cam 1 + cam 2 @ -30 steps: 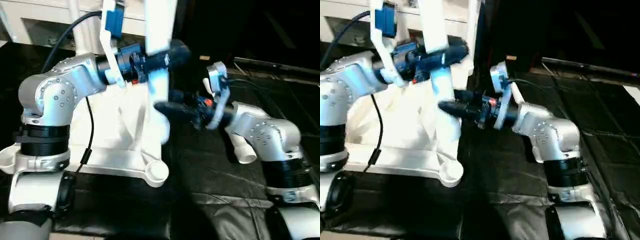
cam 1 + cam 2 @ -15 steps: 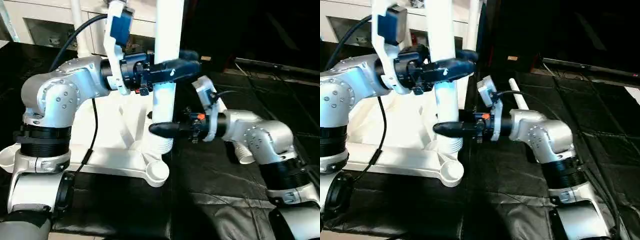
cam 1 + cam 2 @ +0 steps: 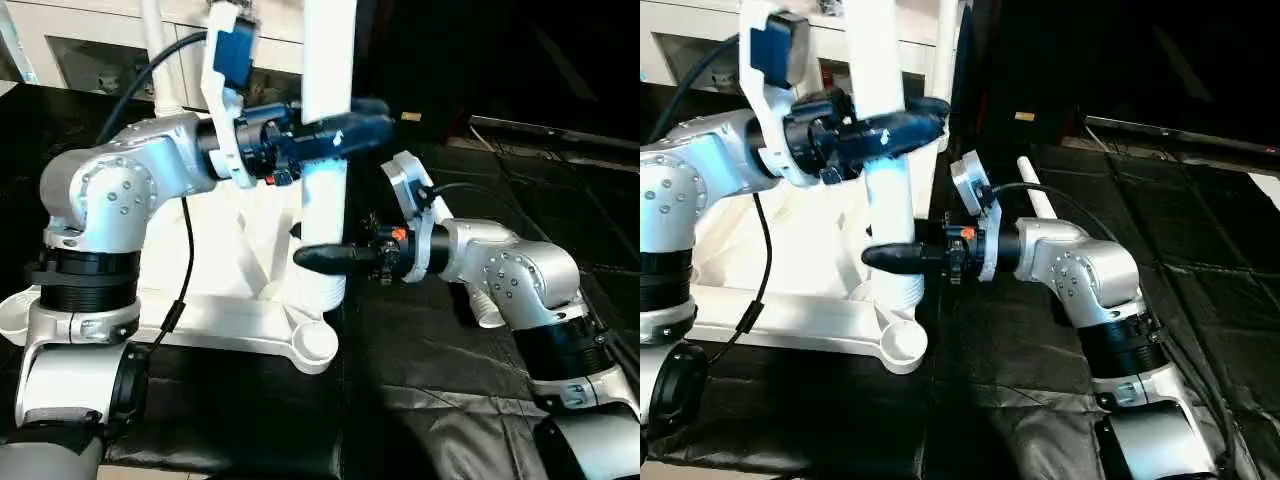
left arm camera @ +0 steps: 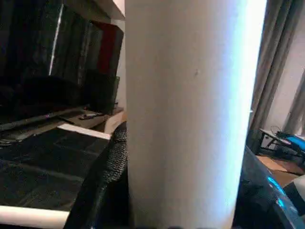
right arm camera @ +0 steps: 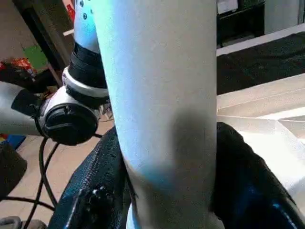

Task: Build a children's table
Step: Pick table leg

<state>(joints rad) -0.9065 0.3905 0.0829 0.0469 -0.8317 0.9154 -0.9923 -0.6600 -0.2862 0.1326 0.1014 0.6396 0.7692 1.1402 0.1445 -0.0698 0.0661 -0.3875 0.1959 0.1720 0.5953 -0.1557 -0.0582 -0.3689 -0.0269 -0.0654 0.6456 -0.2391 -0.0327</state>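
The children's table top (image 3: 230,310) lies ribbed side up on the black mat, an empty round corner socket (image 3: 315,345) at its near right. One white leg (image 3: 325,200) stands upright just behind that socket, ribbed end down. High on the leg, my left gripper (image 3: 340,130) is shut around it, and its fingers (image 4: 107,176) flank the leg (image 4: 186,109) in the left wrist view. My right gripper (image 3: 320,260) is shut on the same leg lower down, near the ribbed end. Its fingers (image 5: 100,191) press both sides of the leg (image 5: 157,95).
Another white leg (image 3: 152,50) stands upright at the table top's far left corner. A loose leg (image 3: 1038,200) lies on the black mat (image 3: 420,400) behind my right arm. A white cabinet (image 3: 90,50) stands at the back left.
My right gripper has moved in from the right and closed on the lower part of the leg. The leg has steadied to upright behind the corner socket. My left grip is unchanged.
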